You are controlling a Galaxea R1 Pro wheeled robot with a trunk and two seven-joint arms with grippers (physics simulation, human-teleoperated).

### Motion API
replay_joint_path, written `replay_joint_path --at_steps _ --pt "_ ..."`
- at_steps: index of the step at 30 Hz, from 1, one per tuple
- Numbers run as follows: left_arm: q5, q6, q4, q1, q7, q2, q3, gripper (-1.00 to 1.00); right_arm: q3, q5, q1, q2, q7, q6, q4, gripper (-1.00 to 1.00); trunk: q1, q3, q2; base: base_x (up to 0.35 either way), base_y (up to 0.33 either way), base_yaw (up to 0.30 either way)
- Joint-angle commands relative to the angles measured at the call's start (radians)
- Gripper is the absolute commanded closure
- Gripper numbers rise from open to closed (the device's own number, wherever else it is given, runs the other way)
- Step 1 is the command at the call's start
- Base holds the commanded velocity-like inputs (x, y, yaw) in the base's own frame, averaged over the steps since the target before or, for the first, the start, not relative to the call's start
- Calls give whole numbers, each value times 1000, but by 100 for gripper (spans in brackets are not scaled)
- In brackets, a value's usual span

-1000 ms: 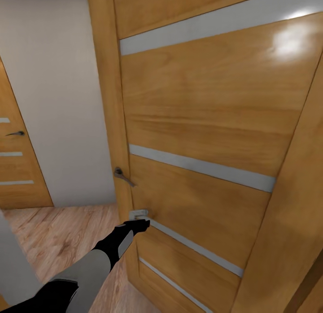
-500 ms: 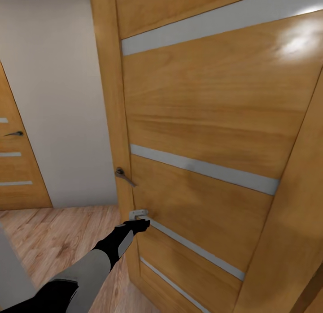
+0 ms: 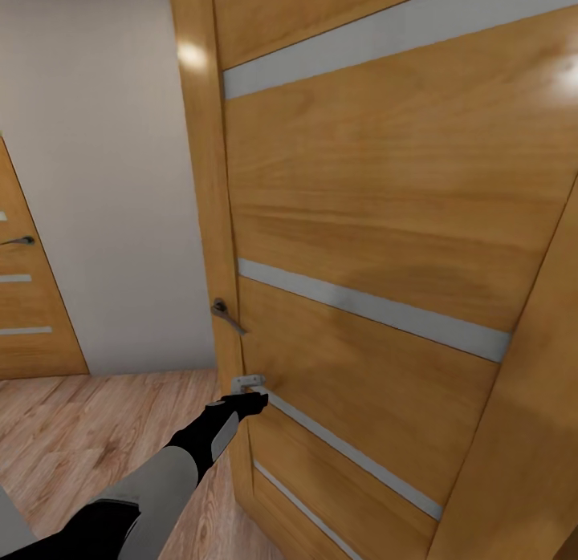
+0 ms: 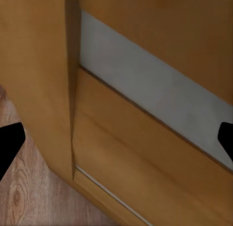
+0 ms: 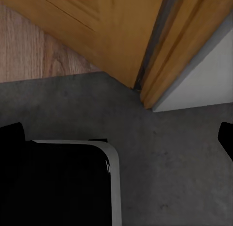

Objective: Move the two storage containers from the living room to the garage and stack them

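Close up, the left gripper [image 3: 250, 399] touches the wooden door [image 3: 385, 207].

Showing in the right wrist view as the floor [image 5: 170, 153]: dark grey, matte, faintly mottled concrete, lying flat. Meeting light wood-plank flooring [image 5: 29, 46] along a straight seam at one edge. Running up to the foot of a wooden door frame [image 5: 165, 66] and a white wall [image 5: 204, 80].
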Motion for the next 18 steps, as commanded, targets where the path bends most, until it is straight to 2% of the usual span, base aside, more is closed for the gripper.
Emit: replay_joint_path --at_steps 1,10,18 --pt "10 6 -3 -1 4 0 -2 -100 7 -11 0 -1 5 -1 -2 -100 0 -1 -1 0 0 0" --pt "10 6 -3 0 4 0 -2 -100 7 -11 0 -1 5 -1 -2 -100 0 -1 -1 0 0 -4" --pt "10 6 -3 -1 4 0 -2 -100 7 -11 0 -1 5 -1 -2 -100 0 6 -1 0 0 -158"
